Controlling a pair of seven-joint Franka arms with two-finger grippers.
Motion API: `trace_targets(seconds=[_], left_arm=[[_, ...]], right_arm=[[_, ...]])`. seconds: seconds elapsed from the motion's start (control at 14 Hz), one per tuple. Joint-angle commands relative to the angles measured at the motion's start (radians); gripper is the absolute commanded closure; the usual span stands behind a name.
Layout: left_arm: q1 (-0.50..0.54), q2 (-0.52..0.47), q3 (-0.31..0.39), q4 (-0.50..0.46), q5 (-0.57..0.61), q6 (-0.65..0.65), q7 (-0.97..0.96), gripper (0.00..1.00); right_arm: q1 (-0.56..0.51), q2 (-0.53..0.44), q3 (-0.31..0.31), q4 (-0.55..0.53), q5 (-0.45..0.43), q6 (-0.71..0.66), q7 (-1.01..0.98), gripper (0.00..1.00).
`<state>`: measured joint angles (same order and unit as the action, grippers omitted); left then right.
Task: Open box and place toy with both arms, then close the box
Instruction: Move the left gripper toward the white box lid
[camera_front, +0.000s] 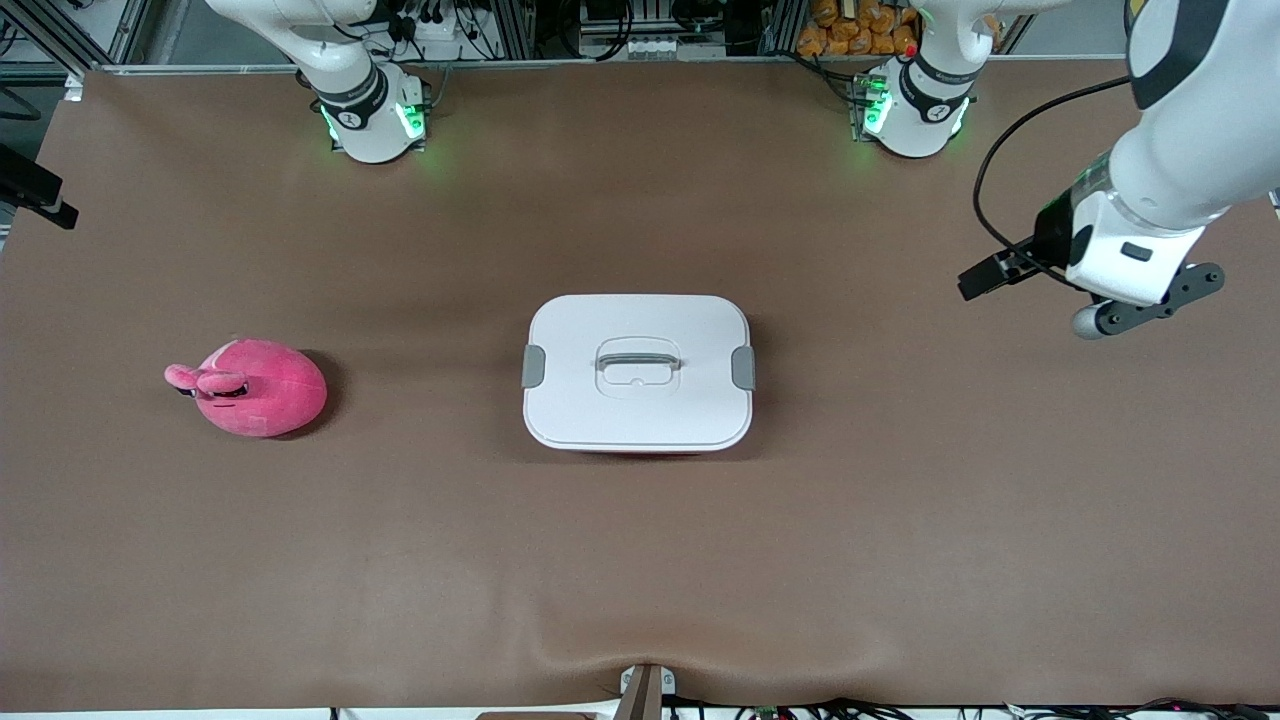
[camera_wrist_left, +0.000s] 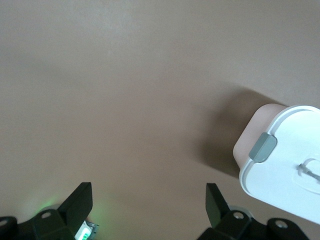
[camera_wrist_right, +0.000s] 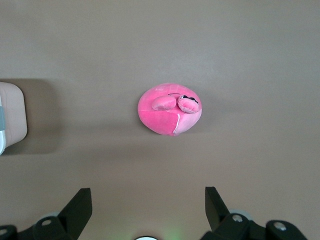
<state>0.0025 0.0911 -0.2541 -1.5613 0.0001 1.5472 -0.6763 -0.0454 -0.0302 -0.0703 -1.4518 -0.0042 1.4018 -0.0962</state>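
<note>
The left gripper (camera_wrist_left: 149, 210) hangs high over bare table at the left arm's end, fingers spread wide with nothing between them. From its wrist view one rounded corner of the box (camera_wrist_left: 280, 165) shows off to one side, with a grey clip (camera_wrist_left: 263, 147) on the lid's edge. The right gripper (camera_wrist_right: 148, 210) is just as wide open and empty, poised in the air over the toy (camera_wrist_right: 170, 109), which sits squarely ahead of its fingers.

The box (camera_front: 637, 372) sits in the middle of the brown table (camera_front: 640, 560), lid on, both clips down at its short ends and the recessed handle (camera_front: 638, 358) in the centre. Its long side runs from one arm's end of the table toward the other. The toy (camera_front: 255, 388) lies well apart from it toward the right arm's end, about as near the front camera as the box. Its ears (camera_front: 205, 379) point away from the box. Nothing lies between the two. A black cable (camera_front: 1000, 170) loops from the left arm's wrist.
</note>
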Motion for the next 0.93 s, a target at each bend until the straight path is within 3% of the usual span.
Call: trace_targets(seconds=[0.0,0.21,0.86], left_arm=[[-0.007,0.005,-0.013,-0.002,0.001,0.011,-0.099,0.0],[-0.024,0.006,-0.014,-0.002,0.024,0.011,-0.239,0.0],[-0.03,0.006,-0.014,0.004,0.031,0.011,-0.406,0.0]], right_arm=[[-0.007,0.004,0.009,0.011,0.003,0.0,0.015,0.0],[-0.005,0.004,0.009,0.01,0.003,0.0,0.015,0.0],[-0.002,0.01,0.01,0.011,0.004,0.002,0.015,0.0]])
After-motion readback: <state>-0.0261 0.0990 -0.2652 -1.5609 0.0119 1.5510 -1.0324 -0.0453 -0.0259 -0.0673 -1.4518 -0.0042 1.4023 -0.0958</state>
